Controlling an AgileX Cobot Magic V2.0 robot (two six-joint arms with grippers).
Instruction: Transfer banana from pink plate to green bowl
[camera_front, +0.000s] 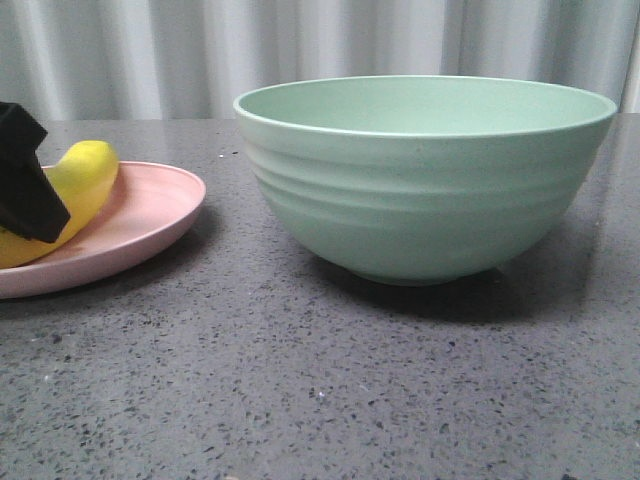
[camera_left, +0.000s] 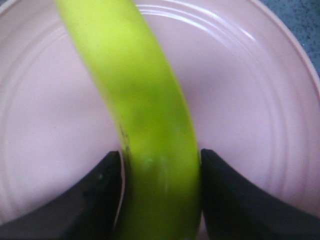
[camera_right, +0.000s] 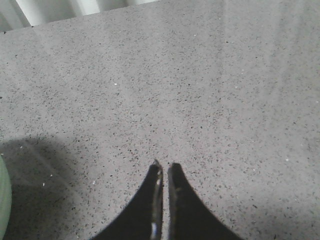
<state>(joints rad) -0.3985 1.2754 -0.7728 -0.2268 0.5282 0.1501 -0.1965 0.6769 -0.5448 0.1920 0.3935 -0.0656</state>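
At the far left my left hand (camera_left: 160, 195) is down on the shallow, round, pale pink matte plate (camera_front: 150, 215), its two black fingers (camera_left: 97, 195) pressed against either side of the smooth, bright yellow, curved banana (camera_left: 145, 125), so I am gripping the fruit across its body. In the front view the dark bulk of that hand covers the banana's middle, and the rounded yellow end sticks out behind it, toward the plate's far rim. The banana is inside the plate; whether its underside touches the plate's floor I cannot tell. The plate sits on the grey speckled stone desk (camera_front: 330, 380), with its left side running out of the picture. To the right, well apart from the plate with bare desk between them, stands the large, deep, pale mint-green matte bowl (camera_front: 425, 185), upright, with faint horizontal ridges around its outside. Furthest right, my right hand (camera_right: 164, 170) hangs over bare desk, its black fingertips drawn nearly together with only a thin slit between them and nothing held; a sliver of the bowl's green rim shows at the edge of that view.
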